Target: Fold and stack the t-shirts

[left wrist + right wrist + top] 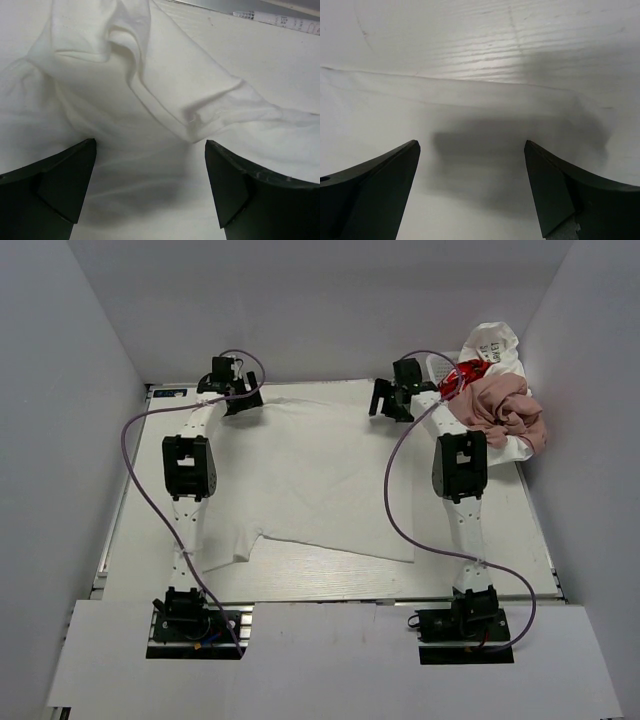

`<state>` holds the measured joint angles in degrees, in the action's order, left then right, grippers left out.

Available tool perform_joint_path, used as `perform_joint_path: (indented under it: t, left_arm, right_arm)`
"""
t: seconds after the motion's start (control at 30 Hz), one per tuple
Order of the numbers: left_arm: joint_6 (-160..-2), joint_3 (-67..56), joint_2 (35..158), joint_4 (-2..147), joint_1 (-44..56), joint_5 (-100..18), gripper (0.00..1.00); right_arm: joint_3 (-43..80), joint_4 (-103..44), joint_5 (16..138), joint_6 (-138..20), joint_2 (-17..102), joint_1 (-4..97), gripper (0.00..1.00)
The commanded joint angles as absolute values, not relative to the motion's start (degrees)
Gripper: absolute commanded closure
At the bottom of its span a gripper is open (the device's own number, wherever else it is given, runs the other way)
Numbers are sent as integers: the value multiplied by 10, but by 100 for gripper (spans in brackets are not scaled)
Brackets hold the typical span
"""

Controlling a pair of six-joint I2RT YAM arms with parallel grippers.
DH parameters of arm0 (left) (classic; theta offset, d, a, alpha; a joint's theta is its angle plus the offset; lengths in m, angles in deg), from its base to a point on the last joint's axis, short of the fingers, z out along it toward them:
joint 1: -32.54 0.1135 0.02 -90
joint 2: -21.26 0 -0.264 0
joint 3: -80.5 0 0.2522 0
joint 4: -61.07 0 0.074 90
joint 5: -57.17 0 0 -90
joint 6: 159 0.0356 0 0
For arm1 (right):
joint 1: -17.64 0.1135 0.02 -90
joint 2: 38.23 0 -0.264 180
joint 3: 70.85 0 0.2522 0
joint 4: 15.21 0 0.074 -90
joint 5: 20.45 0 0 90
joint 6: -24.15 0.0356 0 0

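Observation:
A white t-shirt (310,480) lies spread flat across the table, one sleeve (225,545) at the near left. My left gripper (240,400) hovers open over its far left corner; in the left wrist view the crumpled sleeve cloth (165,95) lies just ahead of the open left gripper (150,150). My right gripper (388,400) stands open above the shirt's far right corner, the flat hem edge (470,87) ahead of the right gripper (471,147). More t-shirts, a dusty pink one (505,410) and a white one with red print (465,375), are heaped at the far right.
A white basket (520,448) at the far right holds the heaped shirts. Purple cables (400,500) loop from both arms over the table. White walls close in on the left, right and back. The table's far edge (280,20) shows in the left wrist view.

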<state>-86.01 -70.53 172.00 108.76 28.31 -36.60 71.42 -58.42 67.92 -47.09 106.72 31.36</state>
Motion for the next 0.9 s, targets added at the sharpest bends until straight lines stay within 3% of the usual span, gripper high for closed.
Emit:
perform_joint_path:
  t: [0.0, 0.1, 0.2, 0.3, 0.47, 0.6, 0.87]
  left_arm:
    - [-860, -658, 1649, 1054, 287, -382, 0]
    - [-846, -707, 1602, 1116, 287, -355, 0]
    - [-835, -649, 1522, 1155, 287, -330, 0]
    - [-898, -484, 1371, 1186, 282, -257, 0]
    - [-1039, -129, 1139, 1204, 281, -269, 0]
    - [-1127, 110, 959, 1218, 281, -296, 0]
    - [-1273, 266, 784, 1348, 288, -253, 0]
  right_arm:
    - [719, -558, 718, -492, 1039, 295, 10]
    - [704, -541, 723, -526, 992, 301, 10]
    - [670, -567, 715, -550, 914, 313, 10]
    - [531, -551, 674, -521, 802, 328, 10]
    - [160, -442, 638, -430, 586, 348, 10]
    - [45, -436, 633, -375, 496, 354, 10]
    - [-55, -453, 634, -330, 394, 354, 10]
